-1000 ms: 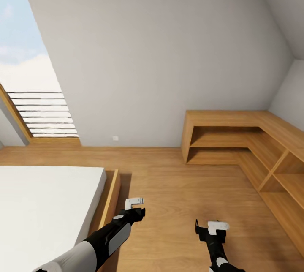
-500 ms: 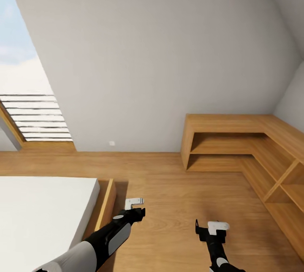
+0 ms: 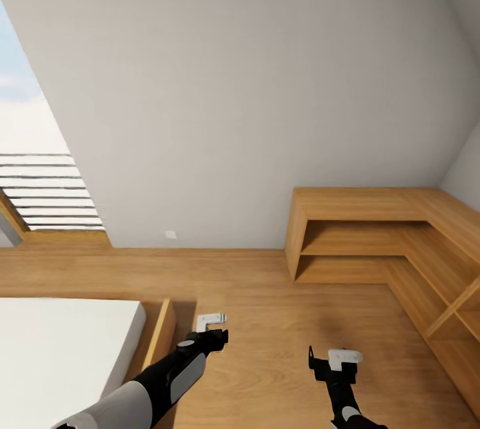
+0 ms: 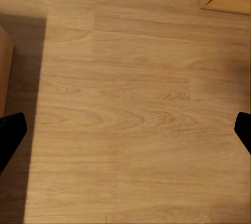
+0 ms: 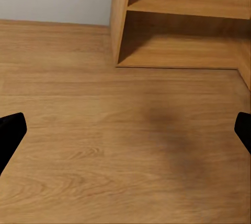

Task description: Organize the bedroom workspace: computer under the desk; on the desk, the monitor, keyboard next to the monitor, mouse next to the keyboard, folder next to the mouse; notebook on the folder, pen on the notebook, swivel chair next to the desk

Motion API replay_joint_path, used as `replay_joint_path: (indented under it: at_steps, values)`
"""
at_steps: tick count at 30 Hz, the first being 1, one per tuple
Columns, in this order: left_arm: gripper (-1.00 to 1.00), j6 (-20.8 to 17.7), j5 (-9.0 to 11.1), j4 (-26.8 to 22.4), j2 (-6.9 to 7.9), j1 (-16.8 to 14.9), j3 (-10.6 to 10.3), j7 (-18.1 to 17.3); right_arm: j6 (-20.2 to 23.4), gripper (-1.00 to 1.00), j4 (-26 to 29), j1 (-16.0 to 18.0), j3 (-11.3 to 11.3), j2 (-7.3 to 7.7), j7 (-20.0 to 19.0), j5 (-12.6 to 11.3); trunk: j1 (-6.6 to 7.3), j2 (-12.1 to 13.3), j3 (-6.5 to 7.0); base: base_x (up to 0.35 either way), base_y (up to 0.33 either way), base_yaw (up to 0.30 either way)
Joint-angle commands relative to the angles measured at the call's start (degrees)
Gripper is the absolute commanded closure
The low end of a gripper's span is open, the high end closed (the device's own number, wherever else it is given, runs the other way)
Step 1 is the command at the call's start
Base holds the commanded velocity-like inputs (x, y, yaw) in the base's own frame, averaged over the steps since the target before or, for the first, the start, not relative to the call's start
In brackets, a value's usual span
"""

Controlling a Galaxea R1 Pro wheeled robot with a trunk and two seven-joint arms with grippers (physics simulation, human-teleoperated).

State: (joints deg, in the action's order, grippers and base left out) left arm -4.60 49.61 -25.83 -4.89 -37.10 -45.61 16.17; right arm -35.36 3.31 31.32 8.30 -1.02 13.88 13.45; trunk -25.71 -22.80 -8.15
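The head view looks across the bedroom's light wood floor (image 3: pixel 267 309) toward a pale grey sloped wall (image 3: pixel 253 96). At the left of that view a low wood-framed bed with a white mattress (image 3: pixel 60 349) reaches toward the left arm, its wooden side rail just beside that arm's forearm. At the right a low open light-wood shelf unit (image 3: pixel 373 236) runs along the wall and turns a corner down the right side; its compartments look bare. A slatted window with bright sky (image 3: pixel 40 189) sits at the far left, and a small white wall plate (image 3: pixel 171 234) is set low on the grey wall.

Both arms are held out low over the floor. The left gripper (image 3: pixel 211 320) has black fingers; in the left wrist view its dark fingertips (image 4: pixel 11 132) sit at opposite edges of the picture, spread wide with only floorboards between them. The right gripper (image 3: pixel 337 357) is likewise spread wide in the right wrist view, its fingertips (image 5: pixel 10 130) far apart, with nothing held and nothing touched.

Between the bed rail and the shelf unit lies a broad strip of bare floor. The shelf's end panel (image 5: pixel 121 20) stands ahead of the right gripper, well apart from it.
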Motion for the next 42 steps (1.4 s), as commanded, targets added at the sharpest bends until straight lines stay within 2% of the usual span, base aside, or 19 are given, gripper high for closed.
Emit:
replay_joint_path:
  at_steps: [1,10,16,21,22,25,26,31,39,42]
  values:
    - [-1.00,-0.1,0.3,-0.1,0.05,-0.1,-0.4,0.5,-0.1,-1.00,-0.1,0.1,0.4,-0.02,0.3,0.6,-0.07,-0.1,-0.12,0.330,-0.073,0.000]
    - [-1.00,-0.1,0.4,0.0,0.24,-0.1,-0.3,0.4,-0.4,-1.00,-1.6,0.0,0.4,-0.08,0.2,0.5,-0.07,-0.1,-0.12,0.330,-0.037,-0.006]
    - [-1.00,-0.1,0.5,1.8,0.56,-0.1,-0.3,0.4,-3.2,-1.00,-3.3,0.0,0.4,-0.61,0.2,0.5,-0.07,-0.1,-0.12,0.330,-0.005,-0.068]
    - [-1.00,1.0,0.4,9.8,0.32,-0.1,-0.5,0.1,-4.6,-1.00,-4.3,-1.5,0.4,-0.73,0.2,0.6,-0.07,-0.1,-0.12,0.330,-0.001,-0.096]
    - [-1.00,6.8,0.4,17.6,-1.38,0.4,-0.6,0.0,-5.3,-1.00,-4.5,-5.0,0.3,-0.70,0.1,0.9,-0.07,-0.1,-0.12,0.330,0.000,-0.208]
    - [-1.00,11.1,0.5,21.1,-2.11,1.2,-0.6,-0.1,-5.5,-1.00,-4.6,-6.7,0.3,-0.59,0.1,1.2,-0.07,-0.1,-0.12,0.330,0.000,-0.233]
    - [-1.00,13.3,0.5,22.3,-2.34,2.1,-0.5,-0.1,-5.7,-1.00,-4.6,-7.4,0.2,-0.53,0.1,1.3,-0.07,-0.1,-0.11,0.330,0.000,-0.259]
    - [-1.00,16.3,0.6,24.0,-2.33,5.8,-0.5,-0.1,-7.2,-1.00,-4.6,-8.6,0.2,-0.42,0.0,1.5,-0.07,-0.1,-0.06,0.330,0.000,-0.271]
    - [-1.00,17.5,0.6,24.5,-2.07,11.2,-0.4,0.0,-8.7,-1.00,-4.6,-9.8,0.1,-0.66,0.0,1.5,-0.07,-0.1,0.17,0.330,0.000,-0.278]
    - [-1.00,18.2,0.5,24.6,-1.56,13.9,-0.4,-0.1,-9.6,-1.00,-4.6,-10.7,0.1,-0.69,0.0,1.5,-0.07,-0.1,0.31,0.330,0.000,-0.262]
